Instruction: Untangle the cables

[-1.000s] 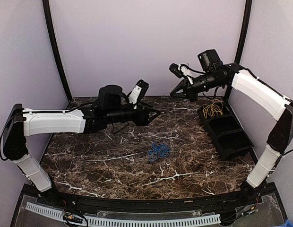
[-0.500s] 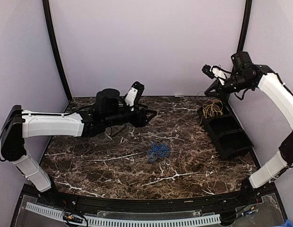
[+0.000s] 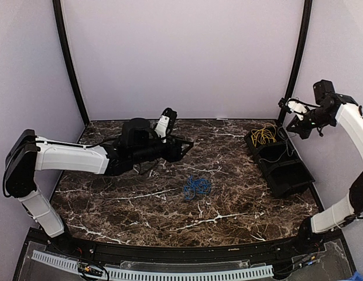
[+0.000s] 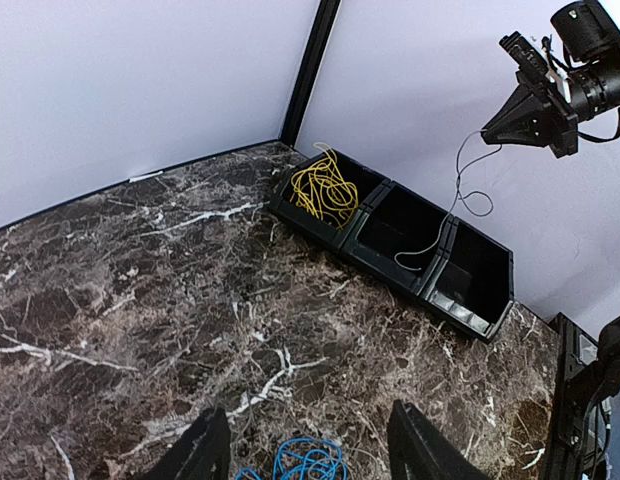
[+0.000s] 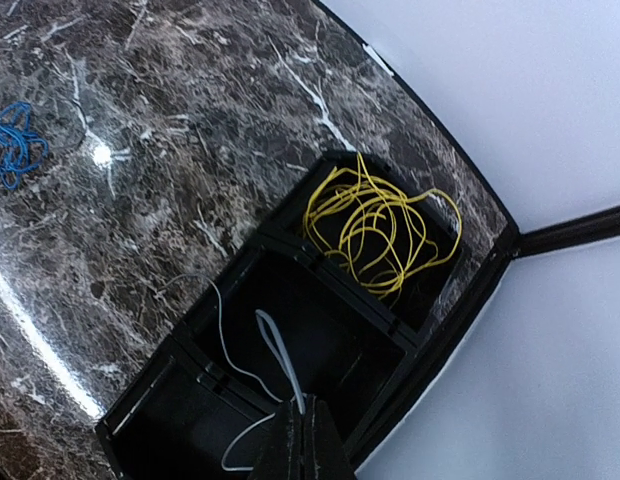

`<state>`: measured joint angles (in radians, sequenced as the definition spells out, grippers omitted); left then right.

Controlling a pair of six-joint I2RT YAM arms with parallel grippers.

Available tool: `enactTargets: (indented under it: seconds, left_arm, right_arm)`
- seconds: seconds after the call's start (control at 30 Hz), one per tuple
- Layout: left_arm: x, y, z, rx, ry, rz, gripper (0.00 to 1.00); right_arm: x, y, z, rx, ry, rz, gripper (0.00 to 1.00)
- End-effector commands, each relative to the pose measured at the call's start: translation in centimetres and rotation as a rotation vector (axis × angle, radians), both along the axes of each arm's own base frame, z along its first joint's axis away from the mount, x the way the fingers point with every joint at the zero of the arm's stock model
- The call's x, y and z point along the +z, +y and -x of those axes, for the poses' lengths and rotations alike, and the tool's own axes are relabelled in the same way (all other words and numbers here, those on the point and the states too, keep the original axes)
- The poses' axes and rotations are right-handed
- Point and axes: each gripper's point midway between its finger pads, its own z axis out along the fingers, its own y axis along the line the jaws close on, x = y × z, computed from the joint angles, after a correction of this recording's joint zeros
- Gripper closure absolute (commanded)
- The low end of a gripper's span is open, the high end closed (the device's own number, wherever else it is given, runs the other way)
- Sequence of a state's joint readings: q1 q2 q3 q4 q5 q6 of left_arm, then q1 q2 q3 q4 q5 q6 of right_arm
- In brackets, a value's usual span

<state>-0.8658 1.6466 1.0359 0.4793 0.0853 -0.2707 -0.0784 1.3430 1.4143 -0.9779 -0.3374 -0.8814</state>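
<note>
right wrist | right gripper (image 5: 300, 428) pinches white cable (image 5: 277, 352) | above middle bin (image 5: 365, 305)

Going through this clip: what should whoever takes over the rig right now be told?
Grippers: the left gripper is open and empty, hovering near the blue cables. The right gripper is raised and shut on a thin white cable that hangs into the black bin, middle compartment.
Things: yellow cables lie in the bin's far compartment; blue ones are bunched on the table.
Done: yellow looks sorted.
Left: release white, then deal with blue.
</note>
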Motion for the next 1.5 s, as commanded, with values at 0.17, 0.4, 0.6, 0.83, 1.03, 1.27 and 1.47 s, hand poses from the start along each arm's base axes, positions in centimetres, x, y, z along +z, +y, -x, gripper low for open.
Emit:
enactTargets:
  seconds: [0.17,0.4,0.6,0.83,1.03,1.27,1.47]
  left_arm:
    - [-1.6,1.8,2.5,-0.028,0.065,0.096,0.46]
    - [-2.5,2.7,3.4,-0.024,0.102,0.109,0.48]
    - [-2.6,3.5,3.8,-0.010,0.102,0.120,0.48]
    - [-2.8,3.9,3.7,0.010,0.099,0.106,0.48]
    - [-4.2,5.1,2.6,0.107,0.128,0.057,0.46]
    - [-6.3,5.3,2.4,0.131,0.161,0.009,0.45]
    - [-8.9,3.6,3.0,0.049,0.245,-0.044,0.46]
  right_arm:
    - [-4.3,-4.1,-3.8,-0.135,-0.025,0.044,1.00]
    - [-11.0,-3.3,-4.3,-0.126,0.149,-0.024,1.00]
    - [-15.0,-3.1,-4.3,-0.136,0.262,-0.059,1.00]
    - [-15.8,-3.5,-4.8,-0.187,0.310,-0.066,0.87]
    - [-10.2,-2.9,-3.8,-0.204,0.220,-0.094,0.62]
    - [-2.4,1.8,-2.1,-0.093,0.072,-0.146,0.45]
    - [0.4,10.3,-1.4,0.130,-0.008,-0.283,0.46]
